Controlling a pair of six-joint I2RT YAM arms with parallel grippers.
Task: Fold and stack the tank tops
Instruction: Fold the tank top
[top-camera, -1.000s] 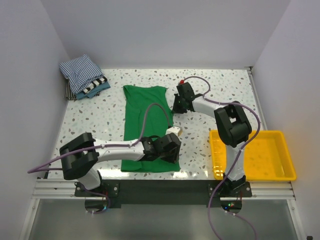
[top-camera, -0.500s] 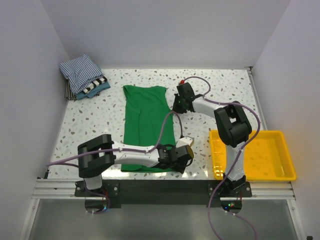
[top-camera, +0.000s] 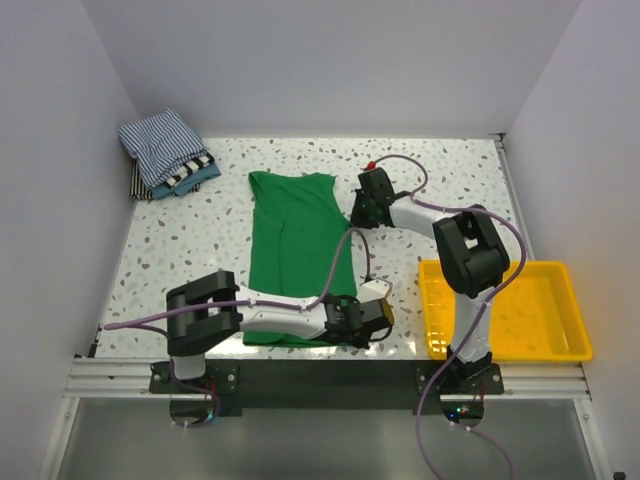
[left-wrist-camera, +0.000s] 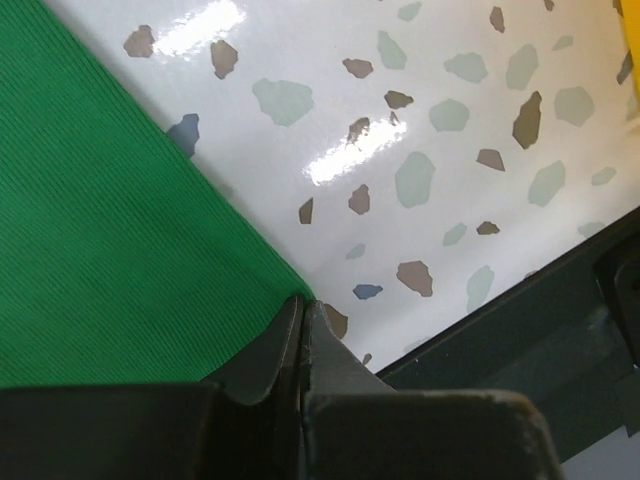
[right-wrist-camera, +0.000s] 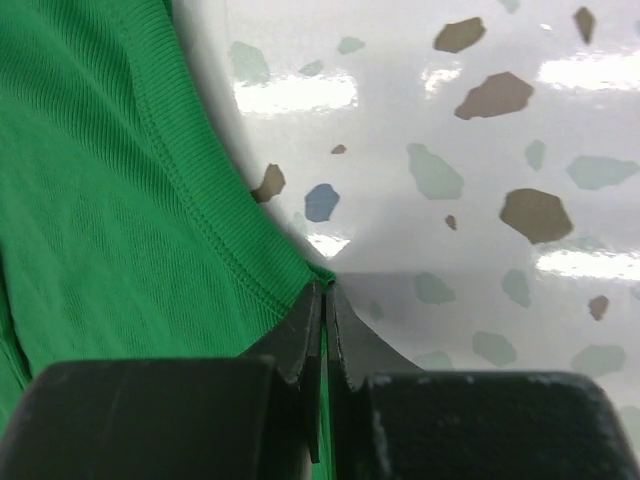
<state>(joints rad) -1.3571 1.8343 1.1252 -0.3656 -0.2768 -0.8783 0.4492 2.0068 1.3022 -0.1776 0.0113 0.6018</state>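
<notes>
A plain green tank top (top-camera: 295, 240) lies flat and lengthwise in the middle of the table. My left gripper (top-camera: 365, 328) sits at its near right corner. In the left wrist view its jaws (left-wrist-camera: 304, 303) are shut right on that corner of the green cloth (left-wrist-camera: 110, 230). My right gripper (top-camera: 353, 221) is at the top's far right edge. In the right wrist view it (right-wrist-camera: 325, 288) is shut, with a sliver of the green hem (right-wrist-camera: 200, 215) between the fingers. Other folded tank tops are stacked at the back left, with a blue-and-white striped one (top-camera: 160, 140) uppermost.
A yellow plastic tray (top-camera: 431, 300) stands at the near right, beside the right arm's base. Under the striped top, a black-and-white striped layer (top-camera: 186, 176) and a teal one (top-camera: 207, 172) show. The table's dark front edge (left-wrist-camera: 520, 340) runs just beyond the left gripper.
My left gripper came down onto the green top's near right corner and closed there. The right gripper has stayed shut at the far right edge.
</notes>
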